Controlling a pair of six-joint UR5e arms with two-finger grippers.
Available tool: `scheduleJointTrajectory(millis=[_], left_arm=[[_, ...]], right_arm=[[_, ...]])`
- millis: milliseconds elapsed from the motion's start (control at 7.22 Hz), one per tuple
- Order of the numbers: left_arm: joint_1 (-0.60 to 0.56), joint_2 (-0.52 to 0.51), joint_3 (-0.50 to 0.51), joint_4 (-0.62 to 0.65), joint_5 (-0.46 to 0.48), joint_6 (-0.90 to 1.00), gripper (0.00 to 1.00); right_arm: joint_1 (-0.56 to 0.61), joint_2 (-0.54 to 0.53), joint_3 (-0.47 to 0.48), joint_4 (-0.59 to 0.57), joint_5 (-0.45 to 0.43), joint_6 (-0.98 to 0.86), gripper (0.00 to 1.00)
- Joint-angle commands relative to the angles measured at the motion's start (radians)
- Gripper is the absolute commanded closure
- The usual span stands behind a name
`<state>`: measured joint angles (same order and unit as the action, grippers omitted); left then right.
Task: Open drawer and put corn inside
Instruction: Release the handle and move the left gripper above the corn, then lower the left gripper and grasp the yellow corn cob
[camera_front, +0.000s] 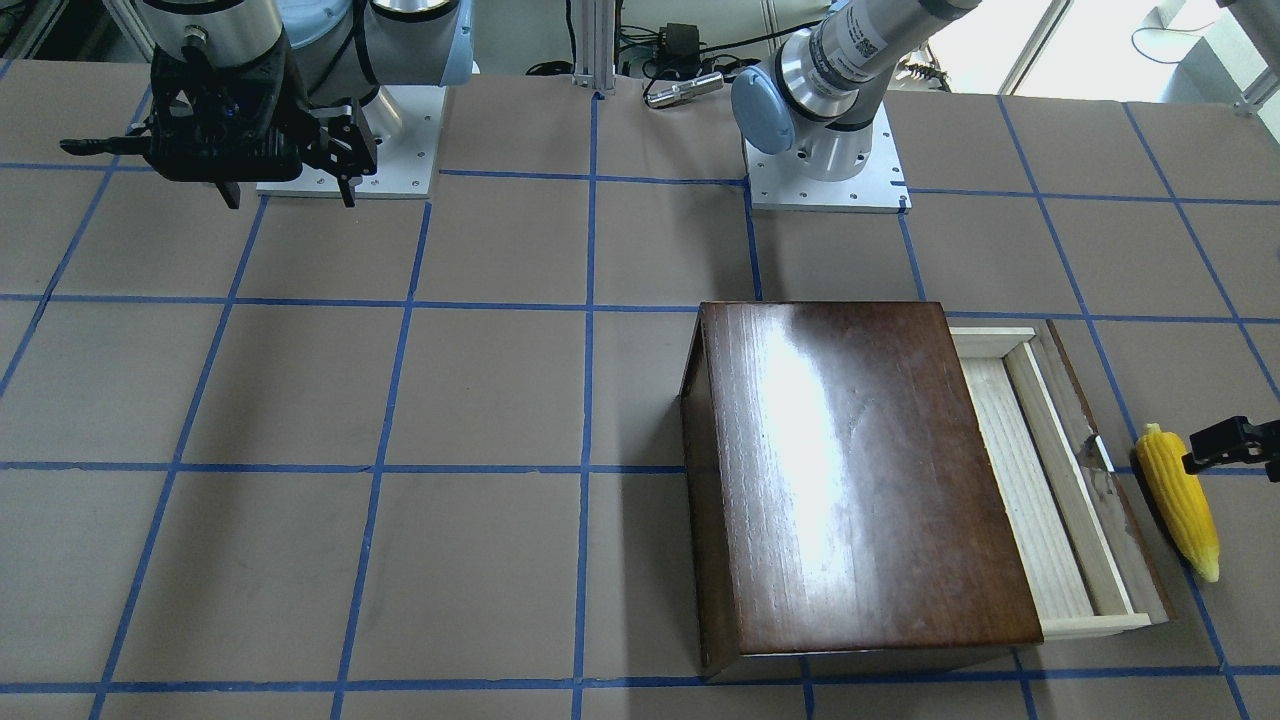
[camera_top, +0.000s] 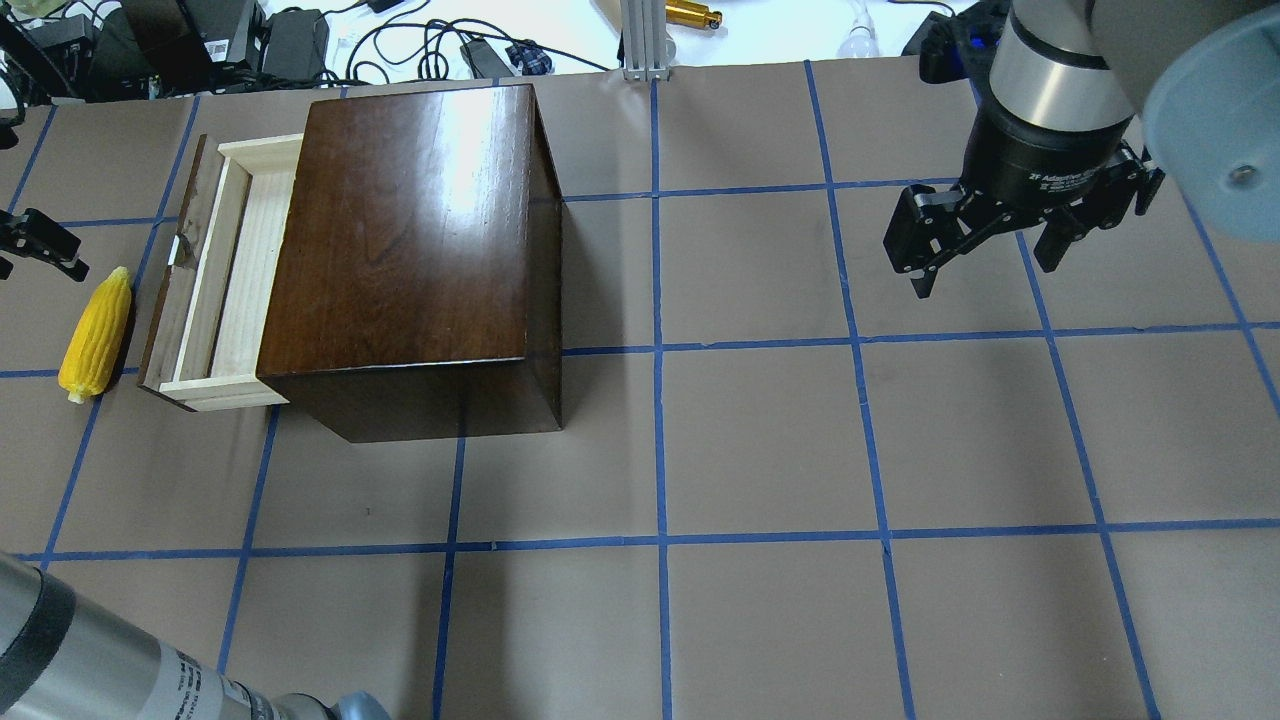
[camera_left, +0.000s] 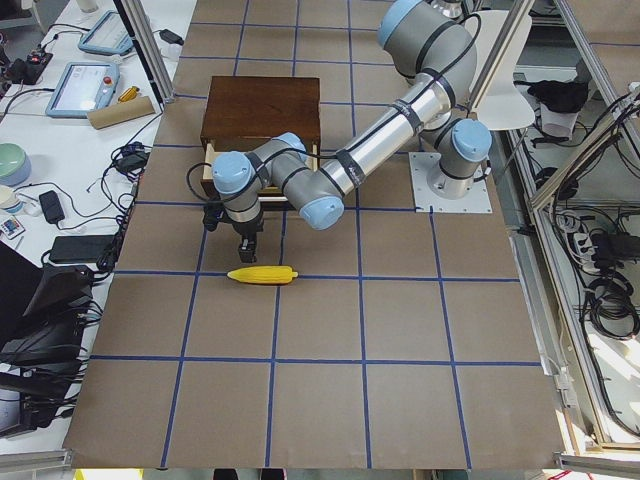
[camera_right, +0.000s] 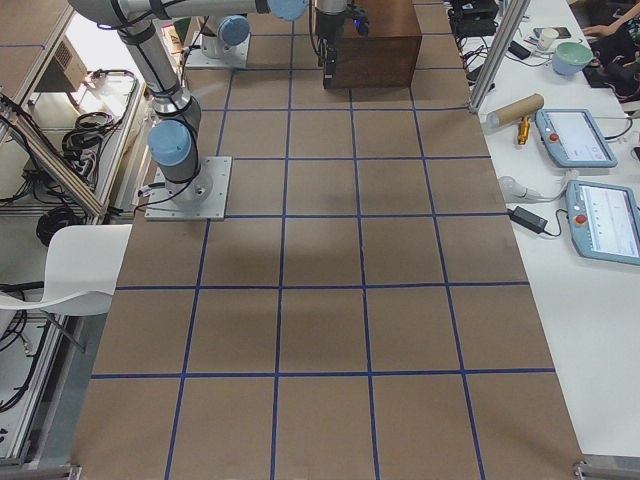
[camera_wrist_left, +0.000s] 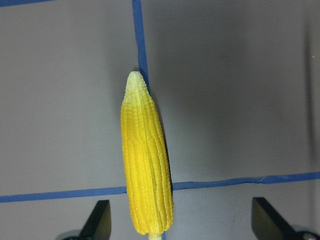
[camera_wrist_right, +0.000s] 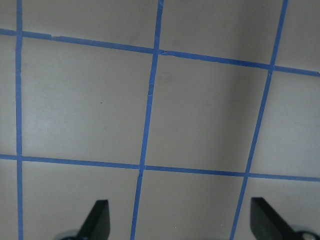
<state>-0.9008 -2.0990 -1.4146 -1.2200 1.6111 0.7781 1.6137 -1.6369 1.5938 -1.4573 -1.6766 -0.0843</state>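
Note:
The drawer (camera_front: 1020, 480) is pulled partway out of the dark-brown box (camera_front: 850, 470), and its pale wood tray is empty. It also shows in the overhead view (camera_top: 240, 270). The yellow corn (camera_front: 1180, 500) lies on the table just outside the drawer's front panel, roughly parallel to it. My left gripper (camera_wrist_left: 182, 221) is open and hovers over the corn (camera_wrist_left: 146, 165), its fingers on either side of the thick end. My right gripper (camera_top: 985, 265) is open and empty, in the air far from the box.
The box (camera_top: 410, 220) stands on brown paper taped into a blue grid. Both arm base plates (camera_front: 825, 185) are at the robot's edge. Cables and power supplies (camera_top: 290, 45) lie beyond the table's far edge.

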Motion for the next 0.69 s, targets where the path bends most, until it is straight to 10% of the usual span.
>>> scheduleJointTrajectory(millis=[0,554], left_arm=[[0.040,-0.054,-0.024,0.057,0.000,0.021,0.00],[0.045,-0.130,-0.084,0.186,0.021,0.044,0.00]], right_arm=[[0.000,-0.001,0.000,0.000,0.001,0.000,0.00],[0.000,-0.001,0.000,0.000,0.000,0.000,0.00]])
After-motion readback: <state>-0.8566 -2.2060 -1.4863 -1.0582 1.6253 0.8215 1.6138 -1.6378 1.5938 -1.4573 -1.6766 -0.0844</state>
